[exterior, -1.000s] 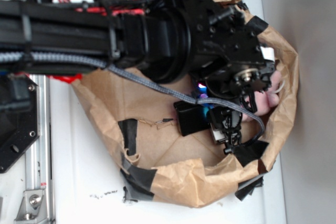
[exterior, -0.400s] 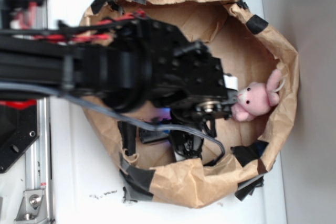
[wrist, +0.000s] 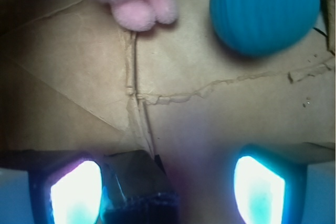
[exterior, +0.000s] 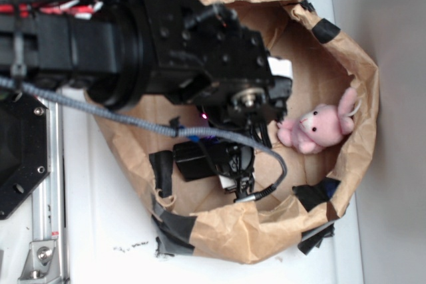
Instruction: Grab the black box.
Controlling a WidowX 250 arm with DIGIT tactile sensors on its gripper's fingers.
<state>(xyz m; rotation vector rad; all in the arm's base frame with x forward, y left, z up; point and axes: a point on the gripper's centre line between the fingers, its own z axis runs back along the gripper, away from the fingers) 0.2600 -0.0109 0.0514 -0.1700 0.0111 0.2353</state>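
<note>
Since the earlier pictures the arm has swung up and leftward, so the pink plush rabbit [exterior: 314,128] now shows whole, and the black box [exterior: 197,159] lies lower left of the wrist on the brown paper lining [exterior: 226,227]. The box's long axis runs left to right in the exterior view. The gripper [wrist: 168,195] has its jaws spread, the box's dark edge low between them, with the blue ball [wrist: 265,11] far right.

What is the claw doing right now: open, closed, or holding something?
Claw: open, holding nothing. Both fingers stand apart over the brown paper, and the black box sits low between them, not clamped.
</note>
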